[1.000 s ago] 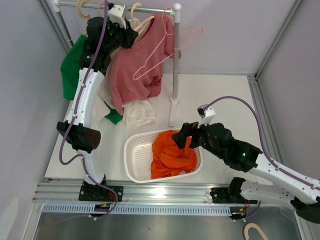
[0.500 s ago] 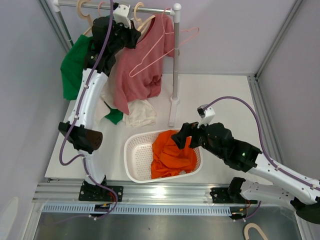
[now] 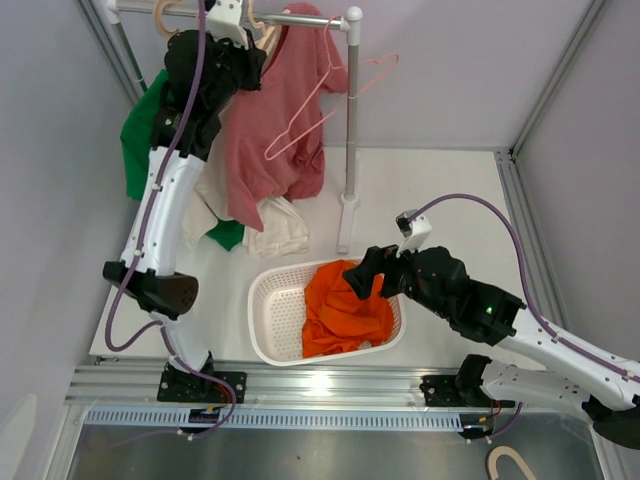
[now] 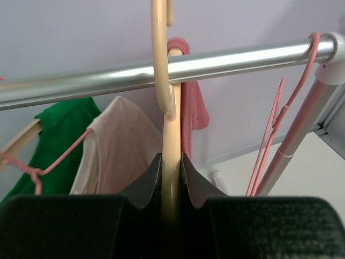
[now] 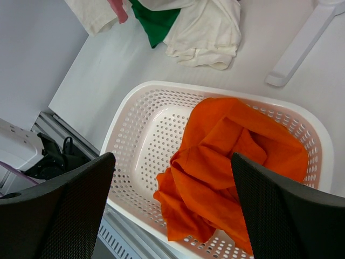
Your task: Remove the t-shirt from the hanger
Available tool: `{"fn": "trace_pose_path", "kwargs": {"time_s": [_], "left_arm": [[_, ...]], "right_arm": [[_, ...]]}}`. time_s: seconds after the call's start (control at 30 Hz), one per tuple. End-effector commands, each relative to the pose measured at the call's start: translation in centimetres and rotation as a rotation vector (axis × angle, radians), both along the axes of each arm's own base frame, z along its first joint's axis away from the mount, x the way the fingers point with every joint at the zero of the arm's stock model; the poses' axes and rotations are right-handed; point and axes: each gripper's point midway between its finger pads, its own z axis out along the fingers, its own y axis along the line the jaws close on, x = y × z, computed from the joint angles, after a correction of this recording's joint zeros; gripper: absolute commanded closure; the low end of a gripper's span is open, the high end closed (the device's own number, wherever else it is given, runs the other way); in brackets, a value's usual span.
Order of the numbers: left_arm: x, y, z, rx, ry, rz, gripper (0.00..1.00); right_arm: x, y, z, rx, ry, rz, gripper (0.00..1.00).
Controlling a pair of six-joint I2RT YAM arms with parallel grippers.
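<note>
Left claw (image 4: 171,164) pinches the wooden hanger (image 4: 161,65) by its neck, upper left. Right claw (image 5: 171,162) gapes wide over the white basket (image 5: 135,143), which holds an orange garment (image 5: 226,156).

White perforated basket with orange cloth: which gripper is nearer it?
Right. The right gripper hovers above the basket; the left gripper is up at the metal rail, clamped on a wooden hanger.

Four garments (image 3: 265,140), one basket (image 3: 275,315), one rail (image 4: 242,56).

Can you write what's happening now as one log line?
left gripper: shut on wooden hanger | right gripper: open over basket | pink t-shirt: hanging at rail
</note>
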Motion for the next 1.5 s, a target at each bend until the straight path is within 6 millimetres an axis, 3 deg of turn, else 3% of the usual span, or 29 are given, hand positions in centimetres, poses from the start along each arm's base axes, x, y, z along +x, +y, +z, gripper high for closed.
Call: {"fn": "trace_pose_path", "kwargs": {"time_s": [0.0,0.23,0.43,0.63,0.93,0.97,1.0,1.07,1.1,1.37,1.43,1.47], "left_arm": [[-5.6,3.0,9.5,-0.087,-0.236,0.071,0.99],[-6.3,4.5,8.4,-0.113,-0.185,0.182,0.99],[-6.6,4.2,5.2,-0.134,-0.076,0.247,0.99],[-7.6,3.4,-0.5,-0.108,0.040,0.304,0.99],[-10.1,4.0,-5.3,-0.185,0.201,0.452,0.99],[-10.5,4.2,-5.0,-0.196,0.199,0.475,0.99],[-10.8,4.2,-5.1,-0.203,0.206,0.491,0.99],[-11.9,4.6,-5.2,-0.200,0.213,0.539,0.99],[-12.3,4.6,-5.1,-0.211,0.216,0.549,0.99],[-14.8,4.3,-5.0,-0.232,0.248,0.547,0.99],[-15.1,4.3,-4.9,-0.229,0.241,0.544,0.99],[-15.1,4.3,-4.8,-0.226,0.235,0.545,0.99]], "right_arm": [[0.1,0.3,1.2,0.049,-0.020,0.005,0.06],[0.0,0.7,1.5,0.060,-0.027,0.021,0.06],[0.0,2.4,2.6,0.075,-0.059,0.089,0.06],[-0.1,4.5,3.9,0.094,-0.080,0.165,0.06],[-2.0,10.0,8.6,0.149,-0.332,0.339,0.06],[-2.0,10.9,8.3,0.146,-0.343,0.354,0.06],[-1.9,11.5,9.2,0.177,-0.386,0.358,0.06],[-1.9,13.1,8.2,0.174,-0.403,0.375,0.07],[-1.8,13.7,9.1,0.207,-0.439,0.365,0.07],[-0.2,18.9,6.5,0.150,-0.524,0.353,0.10],[0.6,20.1,4.9,0.110,-0.513,0.342,0.20],[0.9,20.4,5.0,0.107,-0.519,0.336,0.29]]}}
